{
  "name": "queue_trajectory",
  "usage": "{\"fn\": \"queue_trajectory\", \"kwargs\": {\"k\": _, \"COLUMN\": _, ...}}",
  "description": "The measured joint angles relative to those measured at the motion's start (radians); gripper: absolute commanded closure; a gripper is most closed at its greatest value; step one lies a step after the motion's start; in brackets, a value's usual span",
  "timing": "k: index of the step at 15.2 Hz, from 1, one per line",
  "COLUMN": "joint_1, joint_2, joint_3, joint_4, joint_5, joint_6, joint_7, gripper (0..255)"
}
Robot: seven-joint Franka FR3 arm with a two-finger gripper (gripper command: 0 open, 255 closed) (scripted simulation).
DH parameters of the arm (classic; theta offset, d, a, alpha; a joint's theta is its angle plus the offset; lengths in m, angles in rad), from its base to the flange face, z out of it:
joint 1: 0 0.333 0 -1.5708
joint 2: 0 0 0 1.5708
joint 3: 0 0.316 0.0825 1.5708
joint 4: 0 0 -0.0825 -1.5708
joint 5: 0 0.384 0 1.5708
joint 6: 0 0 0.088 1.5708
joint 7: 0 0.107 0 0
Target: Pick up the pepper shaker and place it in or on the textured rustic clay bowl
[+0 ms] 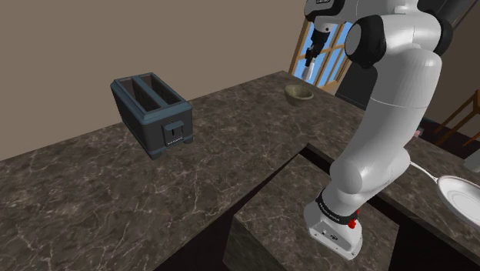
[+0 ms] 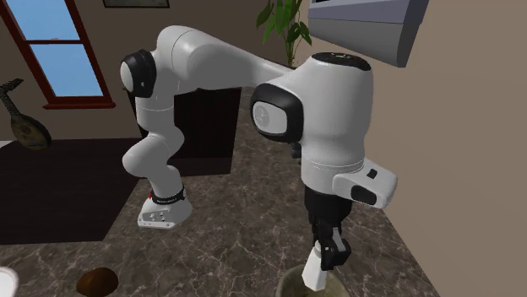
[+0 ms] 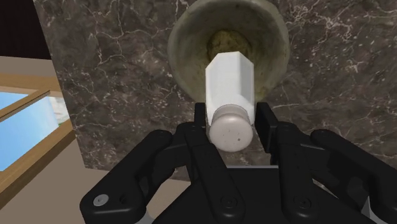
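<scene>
The black gripper [image 3: 231, 121] is closed partway around a white pepper shaker [image 3: 230, 83]. One finger [image 3: 266, 124] presses on each side of the shaker, just below its rounded cap. The cap has small holes and sits nearest the hand. The faceted body runs away from the hand along the line of the fingers, so the long axis follows the gripper's reach, with the base pointing down and the cap up.

Directly beneath the gripper, in line with the shaker's base, is a rough, olive-brown bowl [image 3: 188, 44] on the dark marbled countertop [image 3: 114, 63]. In the shoulder view the gripper [image 1: 310, 60] hangs above the bowl [image 1: 298, 94], and the shaker [image 1: 306, 71] is close to upright with a little gap between its base and the rim. In the second exterior view the shaker [image 2: 312, 274] leans slightly out of the gripper [image 2: 328, 253], with its lower end over the bowl's edge [image 2: 289, 283].

A dark two-slot toaster [image 1: 151, 114] stands on the same countertop, well apart from the gripper.
</scene>
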Motion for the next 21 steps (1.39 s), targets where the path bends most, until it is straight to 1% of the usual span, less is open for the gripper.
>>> {"fn": "queue_trajectory", "kwargs": {"k": 6, "joint_1": 0.005, "joint_2": 0.0, "joint_3": 0.002, "joint_4": -0.083, "joint_5": 0.001, "joint_6": 0.082, "joint_7": 0.0, "gripper": 255}}
{"fn": "queue_trajectory", "kwargs": {"k": 13, "joint_1": 0.005, "joint_2": 0.019, "joint_3": 0.007, "joint_4": -0.155, "joint_5": 0.012, "joint_6": 0.171, "joint_7": -0.005, "gripper": 255}}
{"fn": "queue_trajectory", "kwargs": {"k": 19, "joint_1": 0.004, "joint_2": 0.022, "joint_3": 0.008, "joint_4": -0.162, "joint_5": 0.014, "joint_6": 0.182, "joint_7": -0.006, "gripper": 255}}
{"fn": "queue_trajectory", "kwargs": {"k": 20, "joint_1": 0.004, "joint_2": 0.022, "joint_3": 0.008, "joint_4": -0.163, "joint_5": 0.014, "joint_6": 0.182, "joint_7": -0.006, "gripper": 0}}
{"fn": "queue_trajectory", "kwargs": {"k": 21, "joint_1": 0.004, "joint_2": 0.022, "joint_3": 0.008, "joint_4": -0.163, "joint_5": 0.014, "joint_6": 0.182, "joint_7": -0.006, "gripper": 0}}
